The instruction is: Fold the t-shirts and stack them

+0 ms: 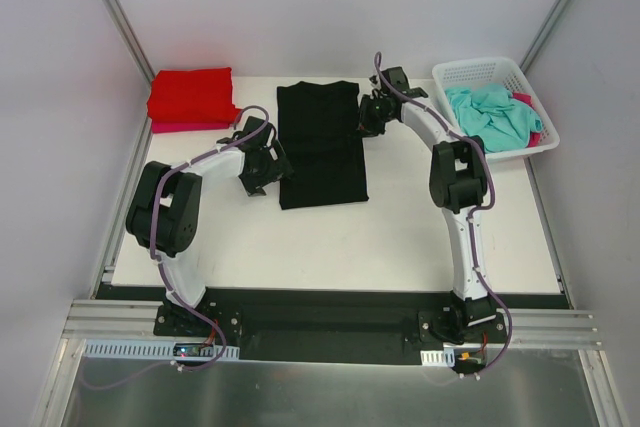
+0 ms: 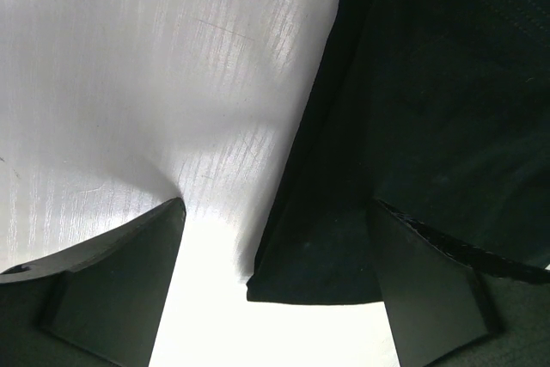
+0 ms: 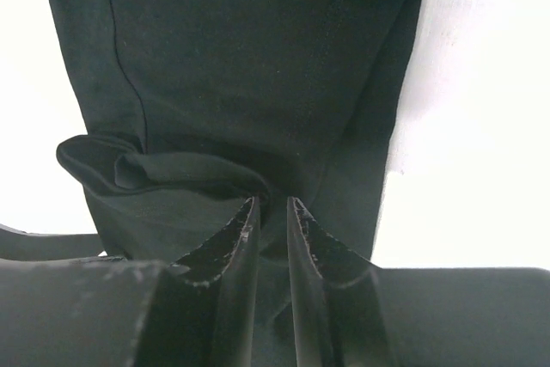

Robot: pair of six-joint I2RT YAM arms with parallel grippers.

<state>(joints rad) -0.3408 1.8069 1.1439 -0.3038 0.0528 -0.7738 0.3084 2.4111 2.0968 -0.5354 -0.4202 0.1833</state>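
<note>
A black t-shirt lies on the white table, folded into a long strip; no daisy print shows. My left gripper is open at the strip's near left corner. In the left wrist view that corner lies between the spread fingers of the gripper, untouched. My right gripper is at the strip's far right edge. In the right wrist view it is shut on a pinched fold of the black cloth. A folded red t-shirt lies on a pink one at the far left.
A white mesh basket stands at the far right corner with a crumpled teal t-shirt and a bit of pink cloth in it. Grey walls close in the table on three sides.
</note>
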